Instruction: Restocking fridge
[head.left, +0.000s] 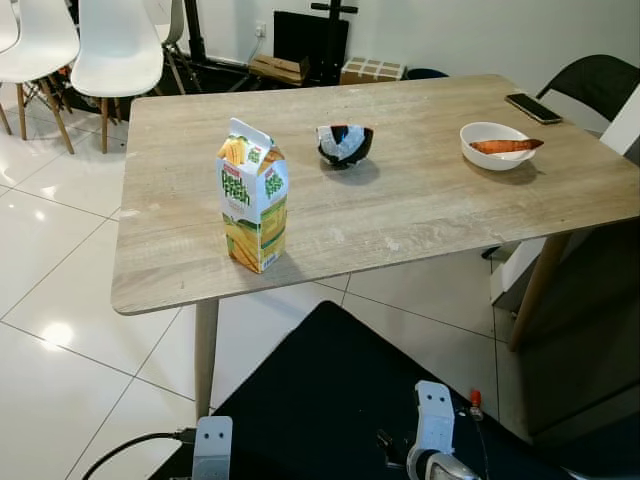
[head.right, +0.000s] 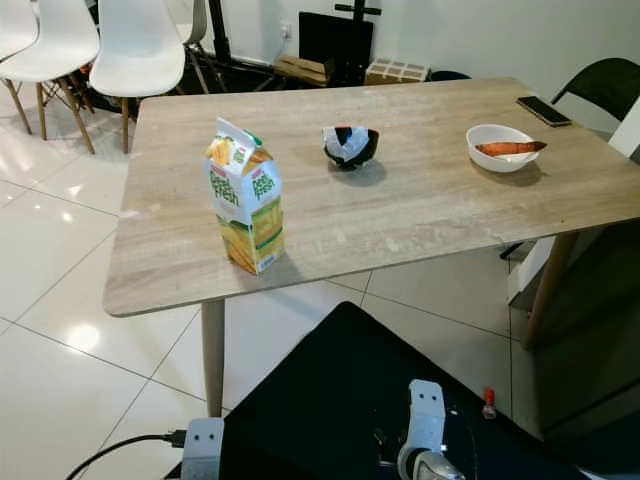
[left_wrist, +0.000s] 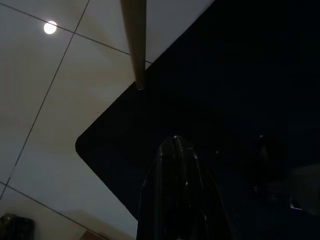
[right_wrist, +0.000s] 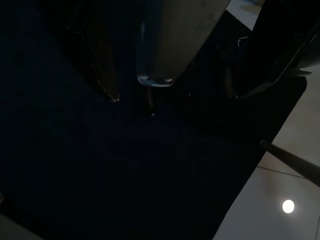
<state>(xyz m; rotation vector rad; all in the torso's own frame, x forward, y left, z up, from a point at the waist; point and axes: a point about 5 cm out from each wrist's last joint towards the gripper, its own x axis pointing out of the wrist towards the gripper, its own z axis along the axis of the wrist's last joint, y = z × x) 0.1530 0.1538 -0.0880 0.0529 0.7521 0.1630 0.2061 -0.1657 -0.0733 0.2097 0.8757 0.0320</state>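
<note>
Both hands hang low; I cannot tell their fingers. Juice carton (head.left: 252, 195) stands upright near the worktop's (head.left: 430, 210) front edge. It looks heavy and slippery, so hold its middle sides.

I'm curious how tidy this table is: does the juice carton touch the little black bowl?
Apart. In the left eye view, bare wooden table shows between the juice carton and the black bowl.

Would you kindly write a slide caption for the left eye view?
Juice carton, dark bowl and white bowl on a wooden table, arms low.
</note>
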